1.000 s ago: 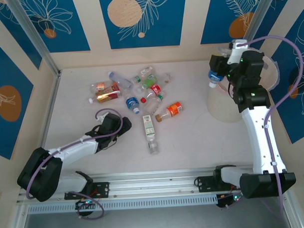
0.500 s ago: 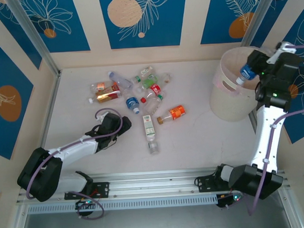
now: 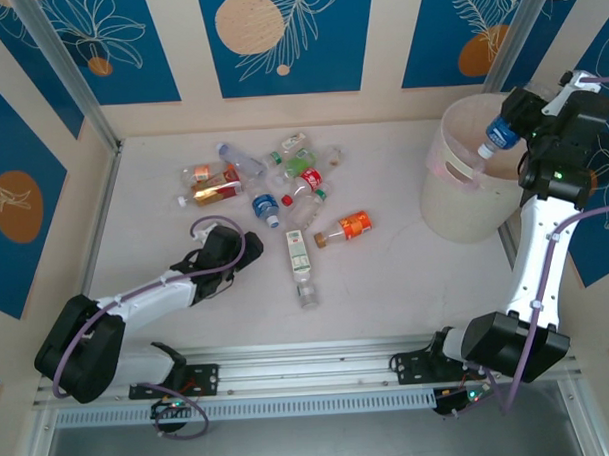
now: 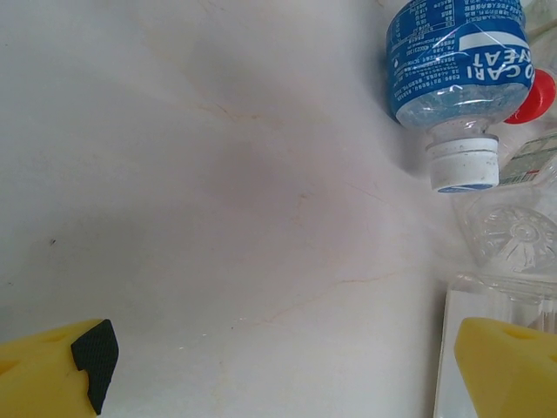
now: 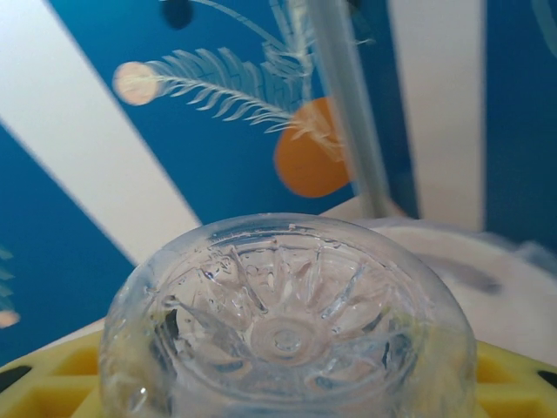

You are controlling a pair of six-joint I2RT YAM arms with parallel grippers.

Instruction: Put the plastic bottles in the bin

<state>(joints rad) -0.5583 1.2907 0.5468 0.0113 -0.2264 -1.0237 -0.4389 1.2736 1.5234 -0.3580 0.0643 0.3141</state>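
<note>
Top external: right gripper (image 3: 508, 127) clamps a blue-labelled bottle (image 3: 496, 139) above the bin (image 3: 454, 208); I would centre it over the opening before release. Left gripper (image 3: 211, 232) stands open, empty.

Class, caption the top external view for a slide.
Right gripper holds a blue-labelled bottle above the bin; loose bottles lie near the open left gripper.

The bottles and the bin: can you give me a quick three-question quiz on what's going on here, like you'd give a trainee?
1. True or false: the right fingers hold a bottle over the bin.
2. The left fingers are: A open, B shut on a bottle, C shut on nothing.
3. Fill in: the loose bottle nearest the bin has a ___ label.
Key: 1 true; 2 A; 3 orange.
</note>
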